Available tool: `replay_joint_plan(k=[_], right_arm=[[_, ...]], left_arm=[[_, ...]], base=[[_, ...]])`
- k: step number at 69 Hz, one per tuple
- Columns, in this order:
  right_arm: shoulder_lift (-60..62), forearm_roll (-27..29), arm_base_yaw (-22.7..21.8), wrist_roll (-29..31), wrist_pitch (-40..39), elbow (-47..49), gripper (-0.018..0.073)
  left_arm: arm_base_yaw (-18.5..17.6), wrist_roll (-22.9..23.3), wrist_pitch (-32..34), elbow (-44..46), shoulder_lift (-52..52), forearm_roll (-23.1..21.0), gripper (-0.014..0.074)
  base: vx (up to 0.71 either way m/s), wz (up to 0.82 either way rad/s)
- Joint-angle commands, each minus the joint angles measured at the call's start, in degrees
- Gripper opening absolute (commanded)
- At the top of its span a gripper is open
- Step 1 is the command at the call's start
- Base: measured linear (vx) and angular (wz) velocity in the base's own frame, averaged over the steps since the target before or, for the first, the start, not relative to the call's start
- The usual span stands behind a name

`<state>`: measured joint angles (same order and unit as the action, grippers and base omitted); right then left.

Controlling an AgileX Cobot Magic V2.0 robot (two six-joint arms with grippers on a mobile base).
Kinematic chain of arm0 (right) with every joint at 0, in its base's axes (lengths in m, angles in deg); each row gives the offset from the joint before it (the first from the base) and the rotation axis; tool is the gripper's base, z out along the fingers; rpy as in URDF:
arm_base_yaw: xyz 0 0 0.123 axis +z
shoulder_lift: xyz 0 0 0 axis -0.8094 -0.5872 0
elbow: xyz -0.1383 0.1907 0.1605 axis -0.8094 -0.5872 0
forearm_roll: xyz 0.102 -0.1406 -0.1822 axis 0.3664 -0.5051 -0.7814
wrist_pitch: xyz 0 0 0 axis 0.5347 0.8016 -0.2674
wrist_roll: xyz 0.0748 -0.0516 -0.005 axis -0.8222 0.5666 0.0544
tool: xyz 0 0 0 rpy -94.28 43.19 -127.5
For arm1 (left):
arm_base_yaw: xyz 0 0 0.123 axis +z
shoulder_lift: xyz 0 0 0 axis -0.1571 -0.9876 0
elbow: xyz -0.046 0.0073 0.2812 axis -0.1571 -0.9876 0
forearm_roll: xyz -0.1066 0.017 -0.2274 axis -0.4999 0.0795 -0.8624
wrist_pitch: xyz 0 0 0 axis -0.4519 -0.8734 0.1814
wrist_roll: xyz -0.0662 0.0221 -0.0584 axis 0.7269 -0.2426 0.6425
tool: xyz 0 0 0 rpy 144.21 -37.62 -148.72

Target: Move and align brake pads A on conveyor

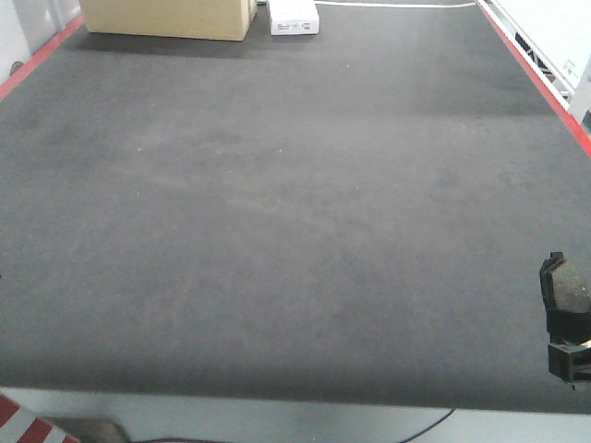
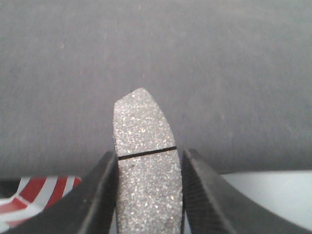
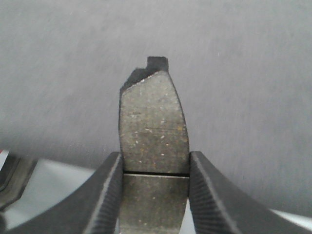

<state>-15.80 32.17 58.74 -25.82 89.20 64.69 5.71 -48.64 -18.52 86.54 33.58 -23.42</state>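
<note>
The conveyor (image 1: pixel 277 203) is a wide dark charcoal belt filling the front view, with no pad lying on it. At the belt's near right edge my right gripper (image 1: pixel 565 343) holds one dark brake pad (image 1: pixel 568 286) upright. In the right wrist view that gripper (image 3: pixel 155 158) is shut on the pad (image 3: pixel 151 117) at its centre groove, above the belt (image 3: pixel 243 73). My left gripper (image 2: pixel 148 156) is shut on a speckled grey brake pad (image 2: pixel 144 126) just below its groove, near the belt's front edge (image 2: pixel 219 73). The left arm is outside the front view.
Red strips (image 1: pixel 536 65) run along both belt sides. A cardboard box (image 1: pixel 166 17) and a white device (image 1: pixel 294 17) sit at the far end. A pale ledge (image 2: pixel 273 195) and red-white hazard stripes (image 2: pixel 34 195) lie in front of the belt.
</note>
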Motion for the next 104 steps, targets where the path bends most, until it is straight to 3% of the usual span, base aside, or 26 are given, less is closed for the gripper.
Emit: replay_joint_plan(k=[1,104], right_arm=[[0.45,0.52,-0.08,0.3,-4.25,1.67,0.006],[0.45,0.52,-0.08,0.3,-4.27,1.67,0.006]], left_arm=[[-0.16,0.02,4.68,1.56,0.08,-0.46,0.0056],[-0.16,0.02,4.68,1.56,0.08,-0.46,0.0056]], base=[[0.19,-0.03],[0.1,-0.04]])
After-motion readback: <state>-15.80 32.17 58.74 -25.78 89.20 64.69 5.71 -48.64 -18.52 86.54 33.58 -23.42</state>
